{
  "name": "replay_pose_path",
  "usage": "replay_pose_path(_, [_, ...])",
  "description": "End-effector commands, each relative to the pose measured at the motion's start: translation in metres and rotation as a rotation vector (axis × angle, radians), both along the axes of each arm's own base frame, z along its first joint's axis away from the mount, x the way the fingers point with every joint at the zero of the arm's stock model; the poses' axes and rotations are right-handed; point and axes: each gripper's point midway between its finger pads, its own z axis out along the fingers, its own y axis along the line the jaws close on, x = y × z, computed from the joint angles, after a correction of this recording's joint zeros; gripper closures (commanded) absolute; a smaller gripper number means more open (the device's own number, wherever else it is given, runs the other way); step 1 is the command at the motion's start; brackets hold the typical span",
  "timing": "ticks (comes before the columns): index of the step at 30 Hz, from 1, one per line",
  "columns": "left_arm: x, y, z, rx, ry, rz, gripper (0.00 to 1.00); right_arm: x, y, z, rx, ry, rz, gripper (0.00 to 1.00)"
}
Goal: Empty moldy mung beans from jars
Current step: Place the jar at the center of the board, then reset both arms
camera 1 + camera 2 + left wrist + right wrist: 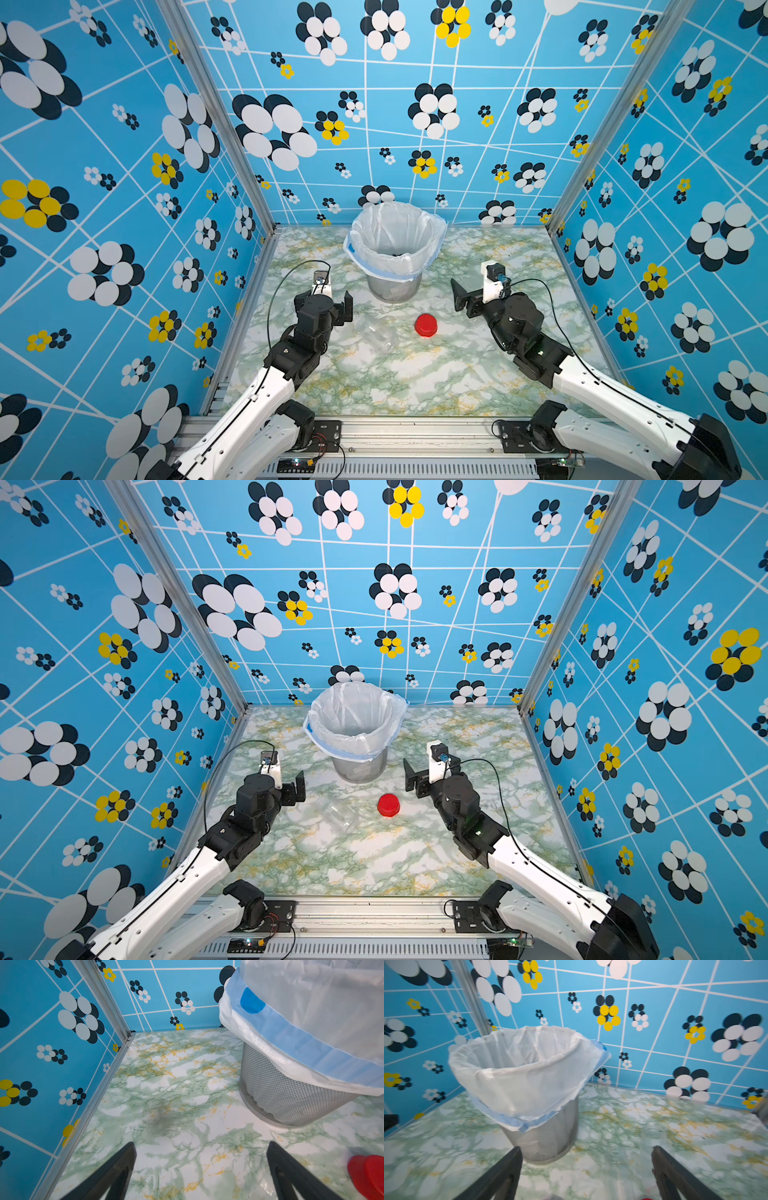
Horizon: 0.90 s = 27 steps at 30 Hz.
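Jaws spread wide on both, nothing held: left gripper [200,1145], right gripper [586,1148]. I see clear lidless plastic jar [377,336] on its side btwn left gripper & round red plastic lid [426,325].

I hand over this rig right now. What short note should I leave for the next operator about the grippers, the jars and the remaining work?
Left gripper: open, empty. Right gripper: open, empty. They flank the bin.
One clear jar lies on its side on the table, lidless, apparently empty. A red lid sits near it, apart.
Done: something dark lies at the bag bottom, possibly beans.
Left: confirm no jar holds beans; other jars are not clearly visible.
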Motion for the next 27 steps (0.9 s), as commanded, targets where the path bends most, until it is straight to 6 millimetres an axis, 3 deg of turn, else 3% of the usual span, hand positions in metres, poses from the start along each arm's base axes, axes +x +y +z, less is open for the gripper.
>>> replay_pose_path(1, [0.015, 0.002, 0.010, 0.051, -0.080, -0.009, 0.01, 0.002, -0.043, -0.031, -0.131, 0.048, -0.146, 0.01])
replay_pose_path(8, [0.021, 0.036, -0.015, 0.047, -0.226, 0.106, 0.01, 0.020, -0.148, -0.083, -0.067, 0.117, -0.479, 0.01])
replay_pose_path(12, [0.020, 0.037, -0.037, 0.047, -0.209, 0.084, 0.01, 0.033, -0.196, -0.114, 0.045, 0.206, -0.583, 0.01])
replay_pose_path(19, [0.018, 0.043, -0.061, 0.075, -0.203, 0.094, 0.01, 0.050, -0.200, -0.149, -0.005, 0.283, -0.572, 0.01])
replay_pose_path(27, [0.028, 0.057, -0.073, 0.039, -0.210, 0.121, 0.01, 0.066, -0.206, -0.149, -0.010, 0.267, -0.595, 0.01])
